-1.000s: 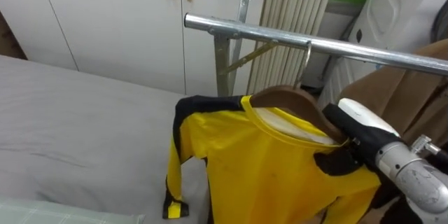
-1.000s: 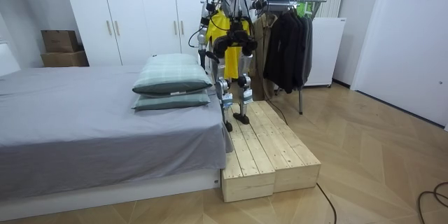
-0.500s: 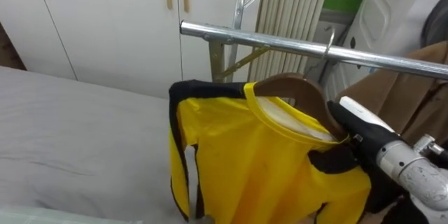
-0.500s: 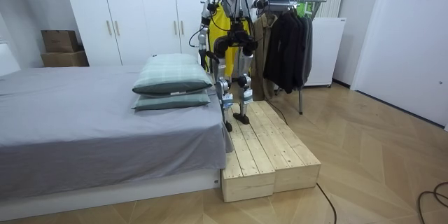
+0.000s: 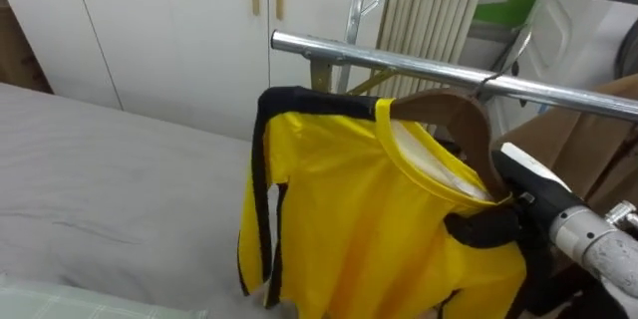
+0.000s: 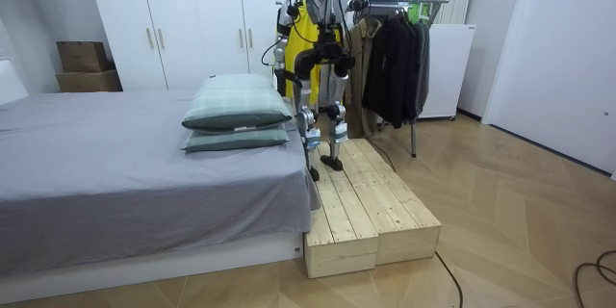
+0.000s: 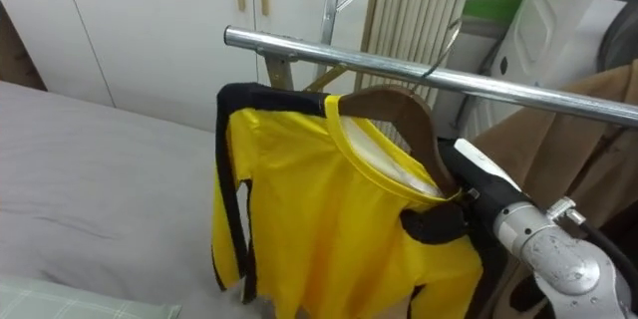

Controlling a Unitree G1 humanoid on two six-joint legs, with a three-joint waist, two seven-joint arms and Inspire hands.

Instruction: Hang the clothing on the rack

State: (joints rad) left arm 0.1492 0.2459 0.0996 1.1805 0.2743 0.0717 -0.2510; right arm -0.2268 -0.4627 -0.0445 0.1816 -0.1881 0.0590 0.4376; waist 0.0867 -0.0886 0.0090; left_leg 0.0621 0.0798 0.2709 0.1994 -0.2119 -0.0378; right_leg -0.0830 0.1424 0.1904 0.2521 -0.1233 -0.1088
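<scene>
Lifted higher than before, yellow shirt (image 5: pixel 369 219) on wooden hanger (image 5: pixel 449 110) is meeting the rail (image 5: pixel 399 61), upper centre; right hand (image 5: pixel 518 197) is pinching its shoulder, lower right.

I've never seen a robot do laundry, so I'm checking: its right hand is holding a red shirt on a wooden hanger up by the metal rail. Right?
Not quite: the shirt is yellow with black trim, not red, as the left eye view shows. The rest holds: the right hand holds it on a wooden hanger up by the metal rail.
</scene>
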